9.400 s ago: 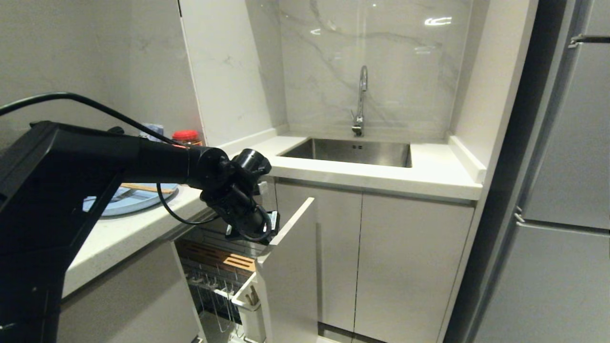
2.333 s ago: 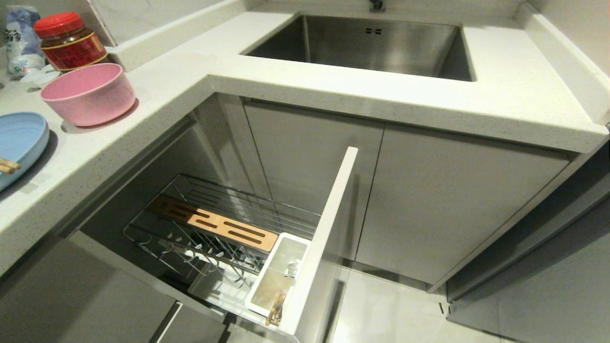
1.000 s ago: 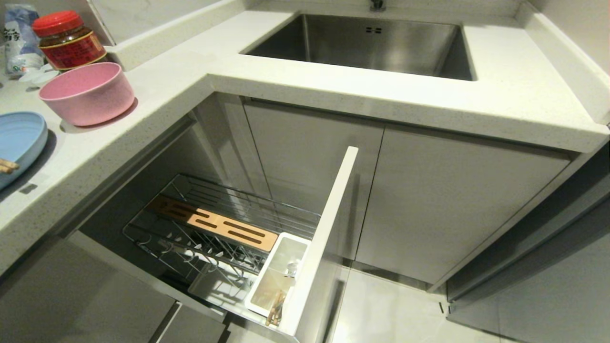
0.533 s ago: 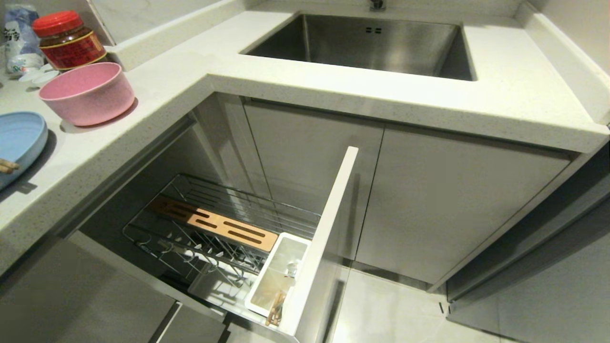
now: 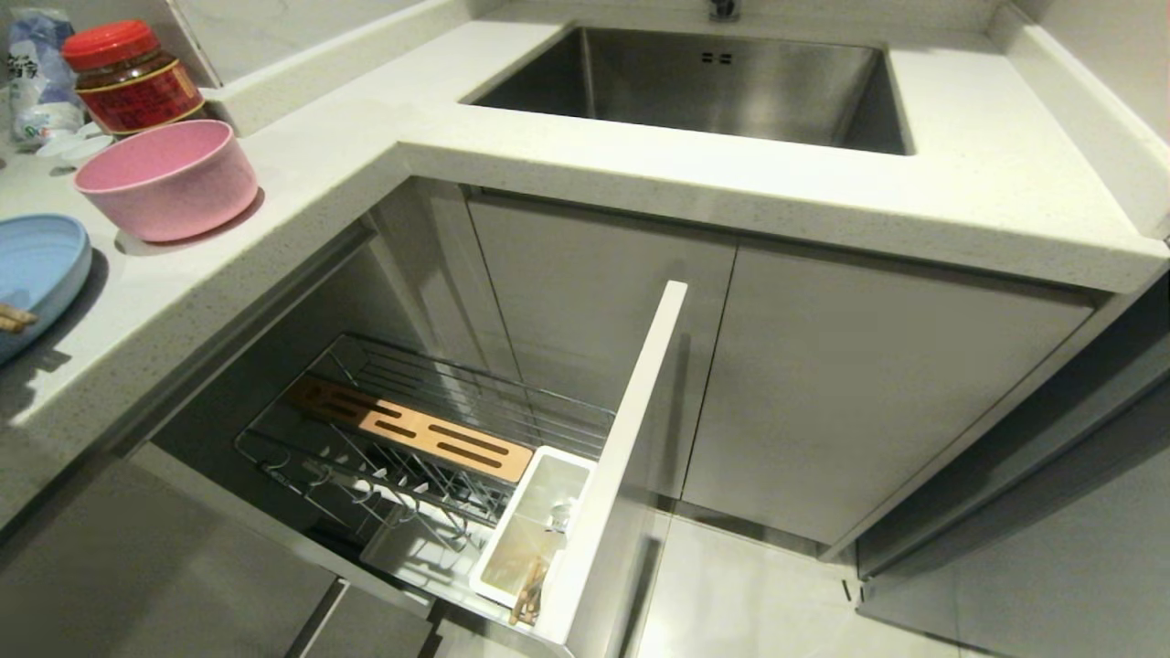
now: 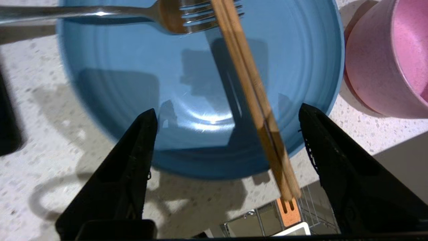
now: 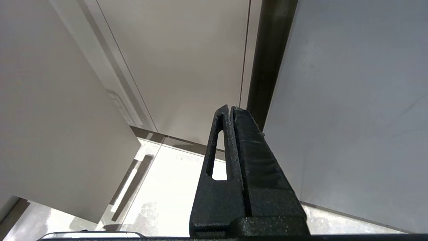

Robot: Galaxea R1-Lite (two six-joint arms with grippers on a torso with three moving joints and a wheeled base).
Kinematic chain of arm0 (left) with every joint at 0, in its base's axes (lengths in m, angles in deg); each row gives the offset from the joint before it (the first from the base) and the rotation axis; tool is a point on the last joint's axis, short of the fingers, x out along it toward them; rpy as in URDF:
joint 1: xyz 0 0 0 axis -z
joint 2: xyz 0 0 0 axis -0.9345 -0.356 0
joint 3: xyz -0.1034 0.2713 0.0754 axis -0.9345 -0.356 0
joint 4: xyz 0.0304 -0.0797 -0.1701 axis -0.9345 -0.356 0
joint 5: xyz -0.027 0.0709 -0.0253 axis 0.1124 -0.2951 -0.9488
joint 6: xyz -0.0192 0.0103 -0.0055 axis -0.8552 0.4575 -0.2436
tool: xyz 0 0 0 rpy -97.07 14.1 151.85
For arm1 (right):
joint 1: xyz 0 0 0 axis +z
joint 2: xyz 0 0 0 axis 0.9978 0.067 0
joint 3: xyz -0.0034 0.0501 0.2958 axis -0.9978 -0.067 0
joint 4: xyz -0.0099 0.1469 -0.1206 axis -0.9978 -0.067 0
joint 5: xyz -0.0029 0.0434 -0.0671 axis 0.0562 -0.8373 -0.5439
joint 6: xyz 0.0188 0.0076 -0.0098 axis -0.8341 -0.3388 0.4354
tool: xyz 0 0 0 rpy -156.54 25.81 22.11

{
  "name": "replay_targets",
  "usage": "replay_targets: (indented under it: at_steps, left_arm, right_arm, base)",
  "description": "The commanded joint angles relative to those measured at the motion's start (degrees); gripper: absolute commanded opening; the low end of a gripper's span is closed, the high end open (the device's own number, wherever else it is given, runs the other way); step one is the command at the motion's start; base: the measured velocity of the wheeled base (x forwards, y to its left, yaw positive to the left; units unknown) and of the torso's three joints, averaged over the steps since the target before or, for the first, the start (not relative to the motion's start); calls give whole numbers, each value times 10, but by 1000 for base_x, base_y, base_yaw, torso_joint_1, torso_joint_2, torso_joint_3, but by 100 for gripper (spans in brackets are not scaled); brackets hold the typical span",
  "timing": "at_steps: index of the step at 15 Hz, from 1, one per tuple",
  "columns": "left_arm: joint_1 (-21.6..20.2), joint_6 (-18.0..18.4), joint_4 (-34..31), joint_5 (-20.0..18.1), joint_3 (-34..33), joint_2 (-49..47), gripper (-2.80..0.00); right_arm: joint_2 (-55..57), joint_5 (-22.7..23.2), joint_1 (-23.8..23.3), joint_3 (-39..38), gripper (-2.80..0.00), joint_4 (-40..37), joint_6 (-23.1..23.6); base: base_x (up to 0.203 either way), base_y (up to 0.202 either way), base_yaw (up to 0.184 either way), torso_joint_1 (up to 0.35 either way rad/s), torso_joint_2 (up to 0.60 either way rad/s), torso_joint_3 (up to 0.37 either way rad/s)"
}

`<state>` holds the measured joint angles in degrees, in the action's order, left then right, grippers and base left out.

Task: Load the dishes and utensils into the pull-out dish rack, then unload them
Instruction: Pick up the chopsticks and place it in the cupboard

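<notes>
The light-blue plate (image 6: 133,83) lies on the white counter, and only its edge (image 5: 37,270) shows in the head view. Across it rest the silver fork (image 6: 167,15) and the pair of wooden chopsticks (image 6: 250,93), whose ends jut past the plate's rim. My left gripper (image 6: 227,109) hovers open above the plate's near rim, holding nothing, with the chopsticks nearer the finger on the bowl's side. The pink bowl (image 5: 164,178) stands beside the plate. Below the counter, the pull-out dish rack (image 5: 366,466) is drawn out. My right gripper (image 7: 229,108) is shut and parked by the cabinets.
The rack has a slotted wooden strip (image 5: 411,429), a white utensil bin (image 5: 548,493) with brown sticks in it, and a white panel front (image 5: 631,429). A red-lidded jar (image 5: 128,78) stands behind the bowl. The steel sink (image 5: 713,82) is at the back.
A shadow has spread over the counter's front edge beside the blue plate. Bowl, plate and rack have not moved.
</notes>
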<state>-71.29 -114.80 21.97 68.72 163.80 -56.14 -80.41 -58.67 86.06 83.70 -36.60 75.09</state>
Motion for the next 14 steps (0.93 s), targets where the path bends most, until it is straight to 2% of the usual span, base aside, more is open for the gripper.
replay_targets:
  at_steps: [1, 7, 14]
  left_arm:
    - [-5, 5, -2, 2, 14, -33, 0]
    - [-34, 24, 2, 1, 23, -72, 0]
    - [-35, 27, 2, -1, 19, -82, 0]
  right_arm:
    - [0, 0, 0, -15, -280, 1, 0]
    - [0, 0, 0, -15, -280, 1, 0]
    - [0, 0, 0, -15, -280, 1, 0]
  base:
    - [0, 0, 0, 0, 0, 0]
    - [0, 0, 0, 0, 0, 0]
    - [0, 0, 0, 0, 0, 0]
